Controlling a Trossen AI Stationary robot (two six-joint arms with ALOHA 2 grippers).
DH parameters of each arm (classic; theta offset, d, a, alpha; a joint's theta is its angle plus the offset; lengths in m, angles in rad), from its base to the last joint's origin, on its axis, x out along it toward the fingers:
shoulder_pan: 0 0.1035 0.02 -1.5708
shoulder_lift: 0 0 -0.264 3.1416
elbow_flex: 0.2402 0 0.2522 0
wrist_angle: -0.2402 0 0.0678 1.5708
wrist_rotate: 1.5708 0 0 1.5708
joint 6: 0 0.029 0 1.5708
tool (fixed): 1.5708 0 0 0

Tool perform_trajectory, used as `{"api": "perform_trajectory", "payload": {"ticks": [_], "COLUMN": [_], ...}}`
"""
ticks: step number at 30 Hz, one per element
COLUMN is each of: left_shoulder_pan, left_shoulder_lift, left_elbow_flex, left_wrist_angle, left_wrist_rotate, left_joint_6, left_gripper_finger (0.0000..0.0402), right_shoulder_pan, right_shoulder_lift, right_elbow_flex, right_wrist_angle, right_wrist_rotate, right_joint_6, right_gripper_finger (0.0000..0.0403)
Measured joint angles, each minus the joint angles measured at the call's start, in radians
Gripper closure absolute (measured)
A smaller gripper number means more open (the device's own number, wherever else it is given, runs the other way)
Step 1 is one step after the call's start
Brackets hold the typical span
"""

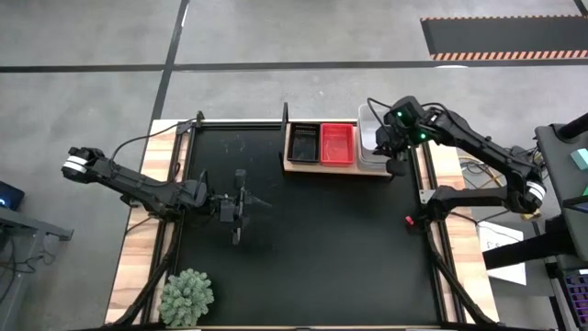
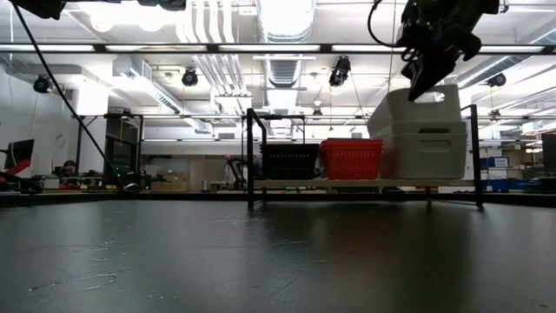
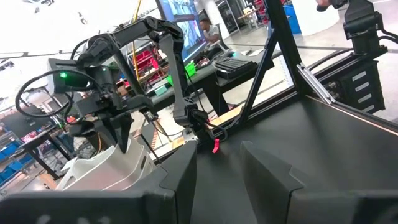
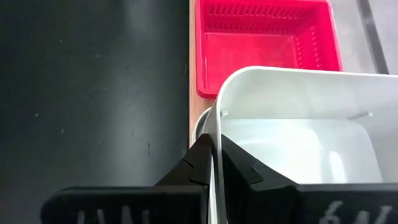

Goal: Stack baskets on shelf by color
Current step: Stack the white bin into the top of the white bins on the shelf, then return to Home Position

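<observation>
The right gripper [image 4: 214,163] is closed on the rim of the top white basket [image 4: 298,118], tilted above the white stack [image 2: 420,143] at the shelf's [image 1: 335,167] right end. A red basket [image 1: 337,144] sits at shelf centre, a black basket [image 1: 303,143] beside it. The left gripper [image 1: 241,206] hangs open over the surface [image 1: 322,248] before the shelf, which is bare there. A plant [image 1: 186,295] stands well apart.

The right arm reached out over the far right of the bench, its hand [image 4: 214,163] pointing down with both fingers pinched closed. The left arm lay stretched low across the left side, its hand [image 1: 237,210] with fingers parted.
</observation>
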Motion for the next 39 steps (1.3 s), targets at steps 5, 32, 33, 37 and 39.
{"api": "perform_trajectory", "payload": {"ticks": [5,32,33,37,39], "left_shoulder_pan": [0.0,0.0,-0.001,0.0,0.0], "left_shoulder_lift": [0.0,-0.06,-0.082,-0.204,-0.26], "left_elbow_flex": [0.0,-0.096,-0.109,-0.181,-0.225], "left_wrist_angle": [0.0,-0.021,-0.016,-0.014,-0.004], "left_wrist_rotate": [0.0,-0.004,-0.016,-0.042,-0.043], "left_joint_6": [0.0,-0.03,-0.055,-0.104,-0.107], "left_gripper_finger": [0.0293,0.0293,0.0293,0.0293,0.0293], "right_shoulder_pan": [0.0,0.307,0.332,0.42,0.447], "right_shoulder_lift": [0.006,-0.285,-0.302,-0.37,-0.405], "right_elbow_flex": [0.0,-0.424,-0.47,-0.609,-0.65], "right_wrist_angle": [-0.02,0.832,0.895,1.039,1.054], "right_wrist_rotate": [0.0,-0.096,-0.087,0.022,0.06], "right_joint_6": [0.004,0.36,0.366,0.372,0.359], "right_gripper_finger": [0.0377,0.0392,0.0393,0.0394,0.0394]}}
